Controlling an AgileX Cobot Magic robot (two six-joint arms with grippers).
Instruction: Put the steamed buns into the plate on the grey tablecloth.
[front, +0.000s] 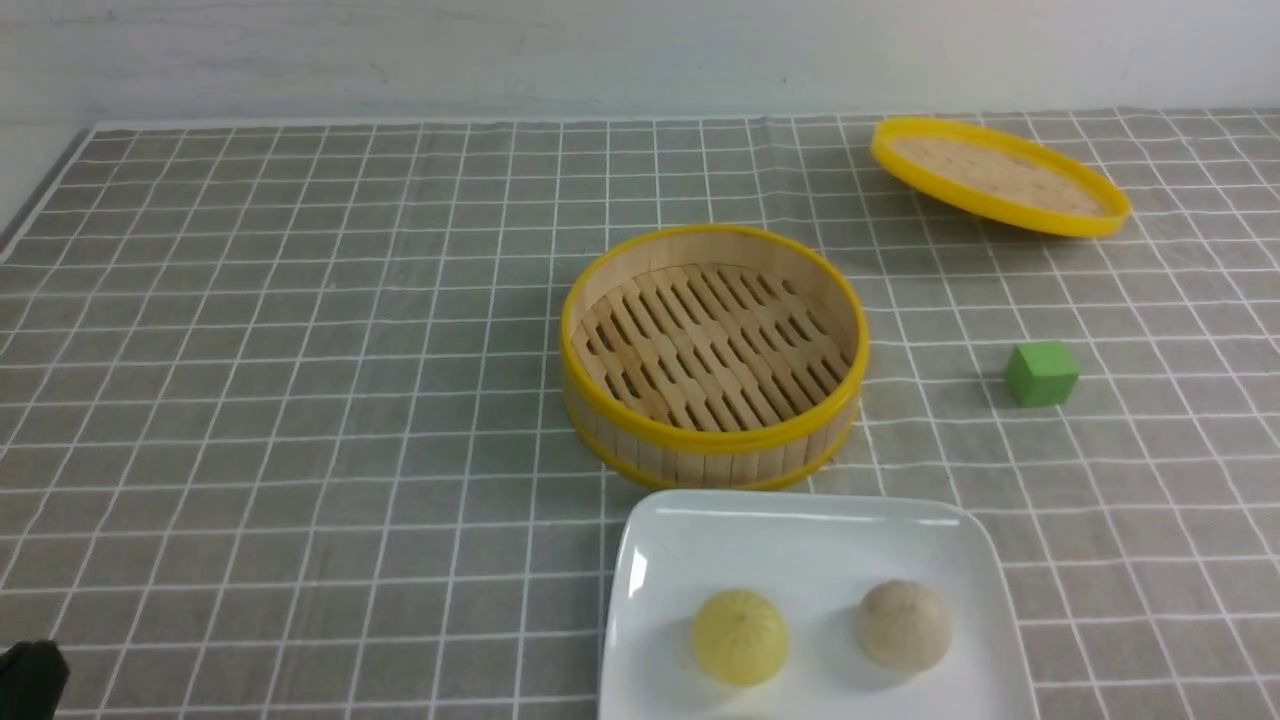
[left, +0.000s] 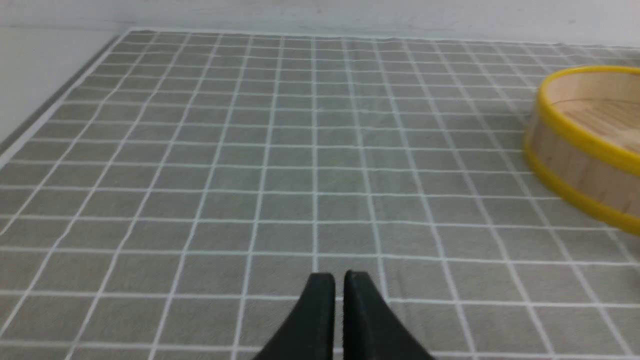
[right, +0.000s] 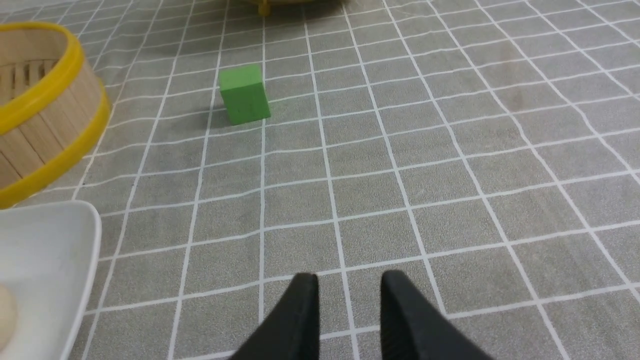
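The white square plate lies on the grey tablecloth at the near edge. It holds a pale yellow steamed bun and a beige-white bun, apart from each other. A third bun is out of view. The plate's corner and a sliver of the beige bun show in the right wrist view. My left gripper is shut and empty over bare cloth left of the basket. My right gripper is open and empty over cloth beside the plate, on its right in the front view.
The yellow-rimmed bamboo steamer basket stands empty just behind the plate, and shows in both wrist views. Its lid rests tilted at the back right. A green cube sits right of the basket.
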